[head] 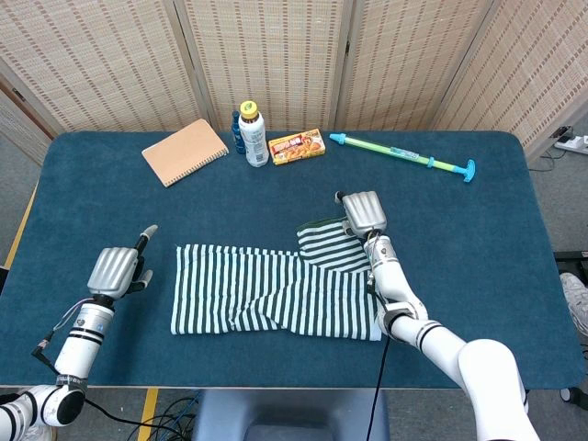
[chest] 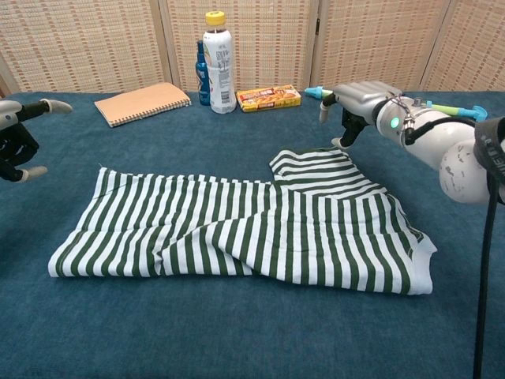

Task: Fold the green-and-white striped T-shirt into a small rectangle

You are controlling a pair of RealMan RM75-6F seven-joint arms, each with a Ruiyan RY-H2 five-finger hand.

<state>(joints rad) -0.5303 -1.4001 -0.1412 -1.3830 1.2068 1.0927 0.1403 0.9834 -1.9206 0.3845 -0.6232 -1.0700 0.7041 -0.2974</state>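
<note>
The green-and-white striped T-shirt (head: 276, 294) (chest: 237, 233) lies flat across the middle of the blue table (head: 496, 239), folded lengthwise into a band. Its sleeve (head: 331, 246) (chest: 319, 170) is laid flat at the far right corner of the band. Just beyond that sleeve's far edge hovers my right hand (head: 360, 213) (chest: 359, 103), fingers apart and pointing down, holding no cloth. My left hand (head: 115, 269) (chest: 16, 138) is off the shirt's left end, apart from it, with one finger stretched out and nothing in it.
Along the far edge lie a tan spiral notebook (head: 185, 151) (chest: 144, 103), a white bottle with a yellow cap (head: 254, 135) (chest: 218, 63), a snack box (head: 296, 146) (chest: 269, 97) and a green-and-blue plastic pump toy (head: 404, 156). Folding screens stand behind the table.
</note>
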